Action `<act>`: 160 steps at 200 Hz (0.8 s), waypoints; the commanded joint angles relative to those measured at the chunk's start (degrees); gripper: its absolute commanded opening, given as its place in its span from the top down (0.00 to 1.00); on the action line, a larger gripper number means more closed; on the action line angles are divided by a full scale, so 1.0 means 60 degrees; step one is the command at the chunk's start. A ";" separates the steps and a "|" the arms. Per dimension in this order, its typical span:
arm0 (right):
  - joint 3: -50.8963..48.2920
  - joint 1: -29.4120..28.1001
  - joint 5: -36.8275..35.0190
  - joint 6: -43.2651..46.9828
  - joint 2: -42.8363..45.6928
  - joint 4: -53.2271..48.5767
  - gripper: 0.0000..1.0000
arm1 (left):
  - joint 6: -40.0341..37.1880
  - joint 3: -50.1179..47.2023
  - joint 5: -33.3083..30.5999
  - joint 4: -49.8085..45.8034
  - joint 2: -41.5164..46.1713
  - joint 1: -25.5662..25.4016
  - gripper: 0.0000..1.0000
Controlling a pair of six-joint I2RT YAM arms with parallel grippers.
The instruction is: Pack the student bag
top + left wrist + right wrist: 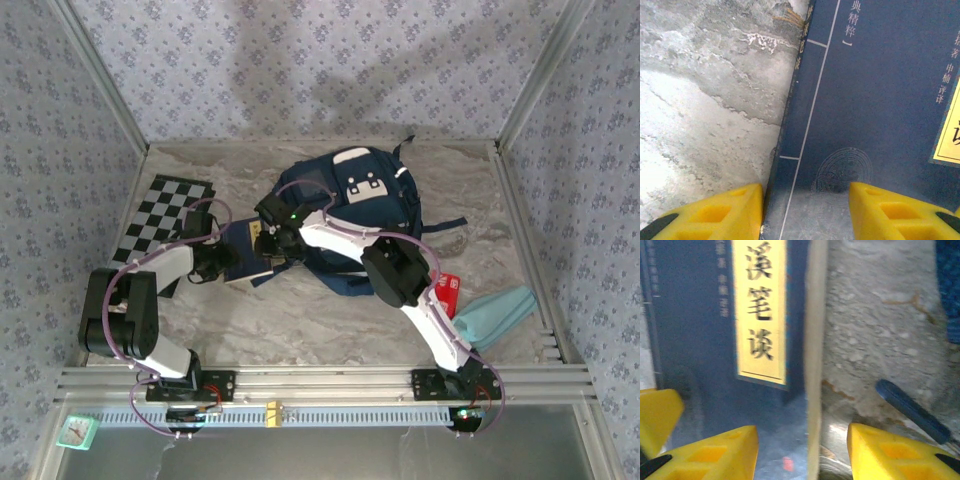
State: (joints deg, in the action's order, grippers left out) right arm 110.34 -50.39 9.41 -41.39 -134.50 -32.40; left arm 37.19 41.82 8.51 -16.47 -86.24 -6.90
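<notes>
A grey marbled surface (330, 320) is seen between patterned walls. The student bag (385, 215), navy with white patches, is laid on it towards the far side, about the middle, and it is by far the biggest thing there. A black-and-white checkered mat (165, 215) is placed at the far left of the surface.

A dark blue book (243, 258) with a yellow title label (760, 310) is found just left of the bag, between the two hands. At the near right, a teal cloth (497, 312) is spread beside the right arm, and a small red item (448, 290) is partly hidden just left of it.

The left hand (218, 262) is held at the book's left side. In the left wrist view its yellow fingers (725, 212) are seen apart, with the spine edge of the book (880, 90) lying between them, and nothing is clamped.

The right hand (272, 240) is reached across the bag's near left part to the book's right side. In the right wrist view its fingers (890, 452) are likewise parted, astride the pale page edge of the book (695, 340). A dark strap (912, 410) is seen on the surface just beside the right finger.
</notes>
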 commanded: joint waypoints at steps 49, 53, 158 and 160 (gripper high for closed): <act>0.0744 -0.0186 0.0826 -0.0077 -0.0421 -0.0114 0.49 | 0.0232 -0.0124 0.0441 -0.0104 0.0068 -0.0244 0.51; 0.0767 -0.0186 0.0860 -0.0076 -0.0386 -0.0121 0.49 | 0.0232 -0.0118 0.0430 -0.0107 0.0067 -0.0250 0.51; 0.0398 -0.0185 0.1396 -0.0110 0.0693 0.0310 0.56 | 0.0130 -0.0132 0.0280 -0.0163 -0.0007 -0.0248 0.52; 0.0354 -0.0182 0.1414 -0.0109 0.0722 0.0349 0.56 | 0.0130 -0.0130 0.0291 -0.0168 0.0000 -0.0244 0.52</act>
State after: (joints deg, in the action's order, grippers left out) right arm 113.14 -50.74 13.28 -41.41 -134.89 -32.86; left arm 37.60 41.82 7.84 -16.45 -86.24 -7.20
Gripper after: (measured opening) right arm 0.452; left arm 0.484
